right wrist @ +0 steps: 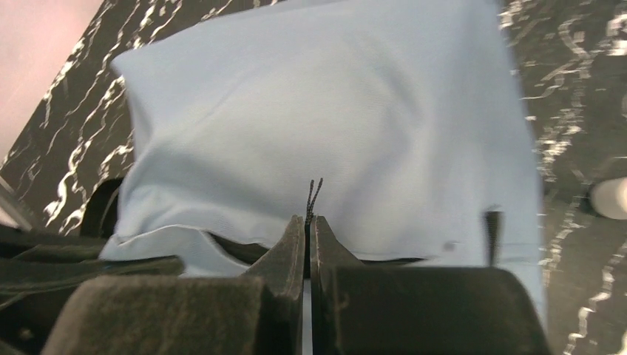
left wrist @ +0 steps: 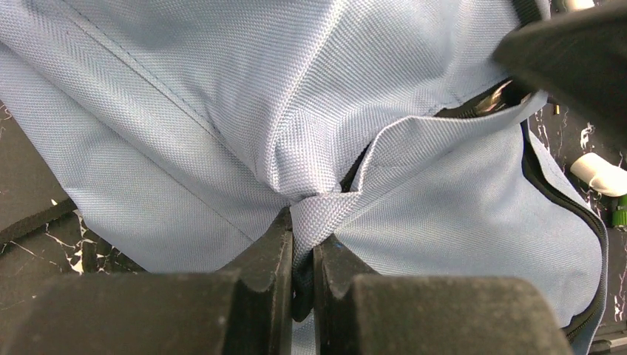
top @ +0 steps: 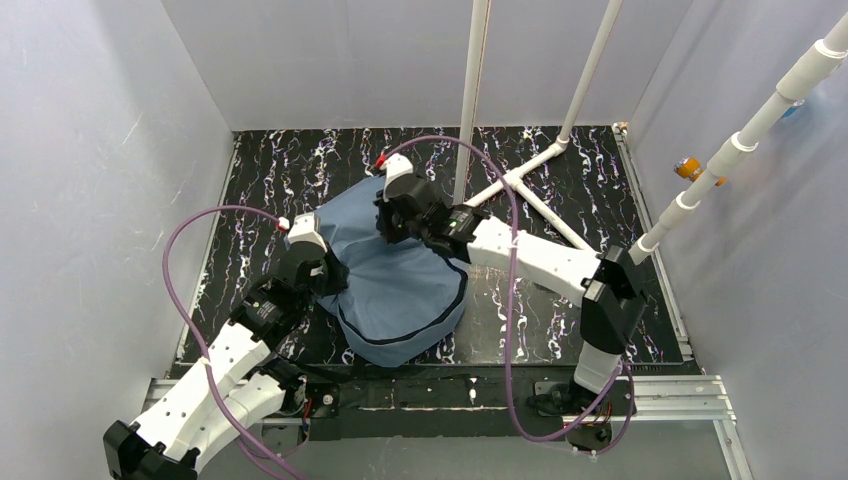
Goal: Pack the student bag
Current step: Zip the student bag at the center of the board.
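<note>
1. At the centre of the top view, on the black, white-veined marbled mat [top: 560, 170], lay the soft slate-blue fabric backpack [top: 400, 290], slumped and creased between the two arms.
2. The left gripper [left wrist: 302, 222] sat at the lower centre of its wrist view with its jaws nearly together, pinching a bunched fold of the backpack's cloth. A dark zipper line [left wrist: 540, 174] ran down the right of that frame.
3. The right gripper [right wrist: 307, 222], at the lower centre of its own view, had its jaws pressed together on a thin dark braided cord [right wrist: 314, 194] (probably a zipper pull, though its root was hidden).
4. By my judgement the bag would handle as light and limp, with no stiffness of its own. It did not look fragile, and the coarse weave seemed grippy rather than slick. A pinch of loose cloth would lift only a fold, so the zipper edge, seams or straps looked like firmer holds.
5. The cloth was matte and tightly woven, with stitched seams. The left gripper's dark fingers showed at the lower left of the right wrist view. Smooth white plastic pipes [top: 470, 100] stood at the upper centre of the top view.
</note>
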Controlling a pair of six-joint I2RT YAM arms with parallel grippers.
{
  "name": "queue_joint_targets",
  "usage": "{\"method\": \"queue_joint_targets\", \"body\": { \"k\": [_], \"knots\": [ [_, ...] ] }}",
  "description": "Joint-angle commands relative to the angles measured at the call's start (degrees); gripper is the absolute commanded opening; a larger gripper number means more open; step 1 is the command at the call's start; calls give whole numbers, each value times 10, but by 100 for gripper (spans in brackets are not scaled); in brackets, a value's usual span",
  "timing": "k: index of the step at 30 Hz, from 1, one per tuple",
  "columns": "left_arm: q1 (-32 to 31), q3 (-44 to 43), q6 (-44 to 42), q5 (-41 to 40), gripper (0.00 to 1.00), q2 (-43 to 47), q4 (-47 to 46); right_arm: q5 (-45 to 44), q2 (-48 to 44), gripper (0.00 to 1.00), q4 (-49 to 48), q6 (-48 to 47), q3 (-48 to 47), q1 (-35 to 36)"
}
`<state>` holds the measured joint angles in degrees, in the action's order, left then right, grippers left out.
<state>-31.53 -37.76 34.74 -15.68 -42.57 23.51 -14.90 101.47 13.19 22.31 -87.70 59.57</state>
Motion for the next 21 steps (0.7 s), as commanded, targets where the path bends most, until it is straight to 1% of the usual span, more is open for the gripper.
{"method": "queue_joint_targets", "body": {
  "k": [1, 4, 7, 11, 15, 21],
  "knots": [
    [9, 21, -15, -31, 0, 25, 64, -90, -72, 1, -19, -38, -22, -57],
    [9, 30, -15, -26, 0, 36, 61, -98, -84, 1, -27, -45, 4, -85],
    [9, 30, -17, -27, 0, 42, 64, -83, -92, 1, -45, -43, 41, -118],
    [9, 26, -21, -30, 0, 47, 70, -76, -96, 1, -78, -43, 94, -145],
    [9, 26, -20, -36, 0, 59, 79, -69, -97, 1, -88, -31, 140, -181],
    [9, 32, -15, -45, 0, 79, 87, -50, -99, 1, -125, -54, 185, -205]
  ]
}}
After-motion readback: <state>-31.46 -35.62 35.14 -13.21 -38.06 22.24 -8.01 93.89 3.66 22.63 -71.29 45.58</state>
